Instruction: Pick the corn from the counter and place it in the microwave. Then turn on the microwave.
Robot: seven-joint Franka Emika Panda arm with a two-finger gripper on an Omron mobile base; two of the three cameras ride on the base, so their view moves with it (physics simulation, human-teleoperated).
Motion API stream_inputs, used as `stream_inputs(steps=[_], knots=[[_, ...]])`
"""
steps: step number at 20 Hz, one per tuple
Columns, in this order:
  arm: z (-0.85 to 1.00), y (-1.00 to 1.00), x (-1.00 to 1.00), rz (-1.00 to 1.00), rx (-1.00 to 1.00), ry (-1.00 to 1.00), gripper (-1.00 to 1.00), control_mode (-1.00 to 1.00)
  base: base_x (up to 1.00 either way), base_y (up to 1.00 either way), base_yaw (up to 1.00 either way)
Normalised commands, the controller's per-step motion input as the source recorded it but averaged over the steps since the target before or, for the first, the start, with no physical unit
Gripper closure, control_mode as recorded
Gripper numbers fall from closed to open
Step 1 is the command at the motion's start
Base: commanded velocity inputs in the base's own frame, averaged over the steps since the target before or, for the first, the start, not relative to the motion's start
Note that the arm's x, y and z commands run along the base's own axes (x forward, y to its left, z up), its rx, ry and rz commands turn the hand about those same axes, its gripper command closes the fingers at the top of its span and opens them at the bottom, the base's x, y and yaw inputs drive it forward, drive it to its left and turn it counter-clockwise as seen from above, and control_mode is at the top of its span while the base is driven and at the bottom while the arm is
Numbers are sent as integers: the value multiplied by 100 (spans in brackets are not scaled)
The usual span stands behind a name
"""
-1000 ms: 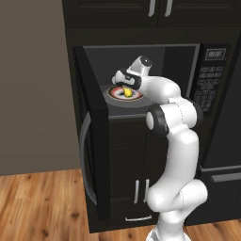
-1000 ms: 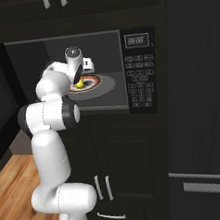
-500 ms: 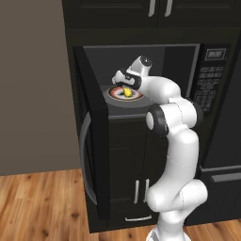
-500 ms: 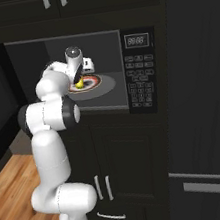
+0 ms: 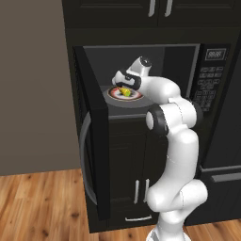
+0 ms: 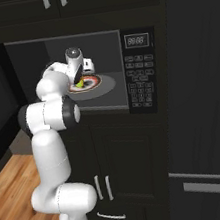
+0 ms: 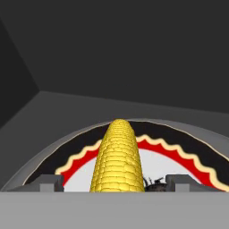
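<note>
We see the gripper inside the open microwave, fingers spread apart — clear of the corn on both sides. The corn lies on the red-ringed plate between the fingertips, released. The door hangs wide open.

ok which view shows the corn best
The hand view: the small yellow corn cob lies large and centred on the red-ringed turntable plate, kernels clear, between the open tool's tips. The left base view shows only a small yellow-green speck on the plate, below the hand; the right base view shows it mostly behind the hand.
</note>
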Motion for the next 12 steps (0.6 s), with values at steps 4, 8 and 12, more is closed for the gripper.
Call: stream_inputs(steps=[4,8,12], knots=[[-8,0,0,0,0,0,-100,-100,0,0,0],[-4,0,0,0,0,0,-100,-100,0,0,0],[0,0,1,0,0,0,-100,-100,0,0,0]])
